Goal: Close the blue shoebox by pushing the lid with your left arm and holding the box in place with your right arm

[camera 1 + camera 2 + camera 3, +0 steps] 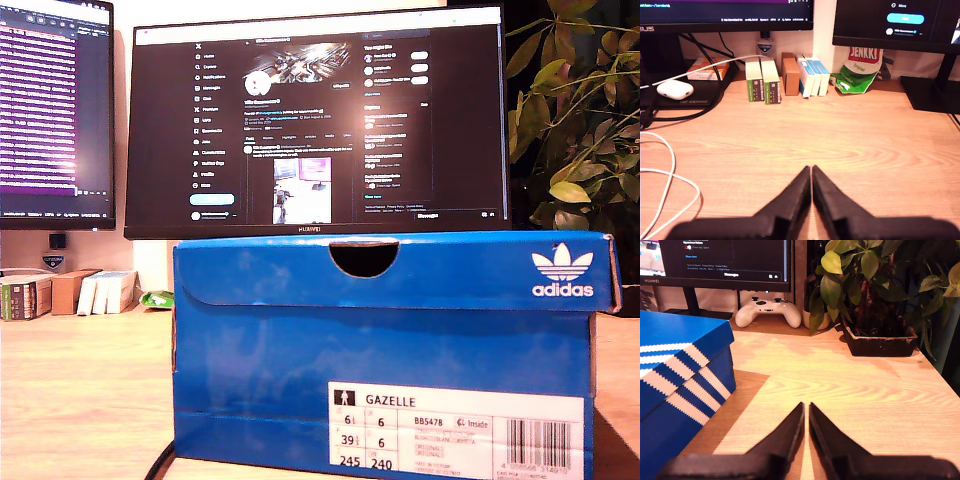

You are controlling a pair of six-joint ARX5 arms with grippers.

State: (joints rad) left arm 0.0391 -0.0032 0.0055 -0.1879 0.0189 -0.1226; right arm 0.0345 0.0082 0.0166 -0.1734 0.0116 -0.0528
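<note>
Exterior view, nearest: blue Adidas shoebox (390, 370) fills the lower frame, standing on the wooden worktop (80, 390), end label reading GAZELLE facing the camera. Its lid (400, 270) sits down on the box, thumb notch at the top edge, white trefoil logo toward the exterior view's right. No arm or gripper shows in this view.

First wrist view: my first gripper (811, 172) has its two black fingers pressed together, tips meeting, nothing between them, over bare worktop. White cable (665, 175) loops on the wood beside it. Farther back, a row of small boxes (785, 77) standing upright, a white earbud case (675, 89), a green Jenkki bag (860, 70), then monitor stands and screens behind.

Second wrist view: my second gripper (806, 410) also drawn to a very narrow slit, fingers nearly touching, holding nothing, over bare worktop. The shoebox side with white stripes (680, 385) lies near the gripper but apart from it, no contact. Beyond it, a white game controller (768, 312) under a monitor (715, 262), and a potted plant (875, 300) in a dark rectangular planter.

Exterior view, farthest: a Huawei monitor (320, 120) with a dark web page right behind the shoebox, a second screen (55, 110) at the exterior view's left, plant leaves (575, 110) at its right.
</note>
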